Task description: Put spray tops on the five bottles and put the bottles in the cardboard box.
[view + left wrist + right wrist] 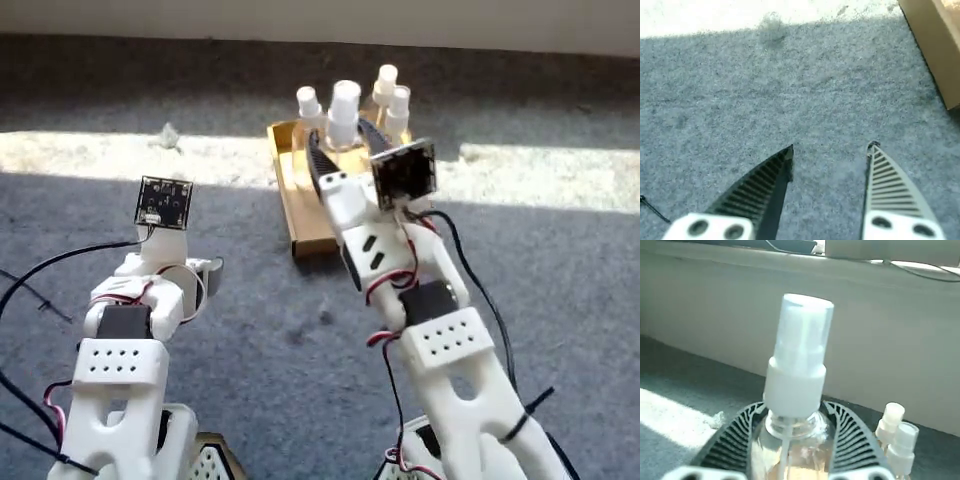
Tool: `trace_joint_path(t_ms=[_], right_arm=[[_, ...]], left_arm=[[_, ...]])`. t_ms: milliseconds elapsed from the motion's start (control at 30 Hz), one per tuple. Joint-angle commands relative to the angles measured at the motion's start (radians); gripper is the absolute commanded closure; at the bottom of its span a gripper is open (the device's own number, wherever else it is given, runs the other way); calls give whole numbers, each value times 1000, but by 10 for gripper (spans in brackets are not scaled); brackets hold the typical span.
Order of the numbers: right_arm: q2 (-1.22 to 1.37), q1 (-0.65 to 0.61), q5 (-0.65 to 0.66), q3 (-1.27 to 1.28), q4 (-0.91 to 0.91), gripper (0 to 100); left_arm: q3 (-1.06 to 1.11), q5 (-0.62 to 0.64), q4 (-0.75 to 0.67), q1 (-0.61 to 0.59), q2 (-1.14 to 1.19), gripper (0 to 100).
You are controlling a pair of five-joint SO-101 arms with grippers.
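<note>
My right gripper (340,132) is shut on a clear bottle (790,450) with a white spray top (797,360), its ribbed fingers (730,445) pressed to both sides of the body. It holds this bottle (343,108) upright at the cardboard box (300,205); I cannot tell whether the bottle rests on the box floor. Three more topped bottles (308,102) (385,85) (398,105) stand at the box's far end, and two of them (890,422) (902,442) appear beside the held one. My left gripper (831,147) hangs open over bare carpet, holding nothing.
A grey carpet (280,340) covers the work area, with a sunlit strip (90,155) across the back. The box's near corner (935,45) lies off to the side of my left gripper (205,272). Black cables (30,290) trail at the left.
</note>
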Motion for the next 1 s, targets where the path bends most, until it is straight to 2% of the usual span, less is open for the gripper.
trace_joint_path(t_ms=[0, 100, 167, 267, 433, 600, 767, 967], right_arm=[[87, -71, -80, -111, -25, 995], [97, -104, -227, -117, -22, 995], [99, -130, -273, -117, 4, 995], [108, -150, -279, -122, 85, 995], [96, -160, -279, -119, 104, 995], [96, -162, -281, -116, 148, 995], [94, -177, -382, -127, 384, 995], [12, -182, -382, -145, 438, 995]], left_arm=[[-68, -6, -17, -1, 2, 772], [-107, -6, 17, 30, 1, 762], [-124, -3, 52, 61, -19, 710], [-140, -2, 141, 120, -139, 659], [-104, 15, 284, 262, -487, 659], [50, 15, 236, 285, -748, 660], [67, 15, 199, 285, -725, 660], [65, 15, 121, 285, -556, 660]])
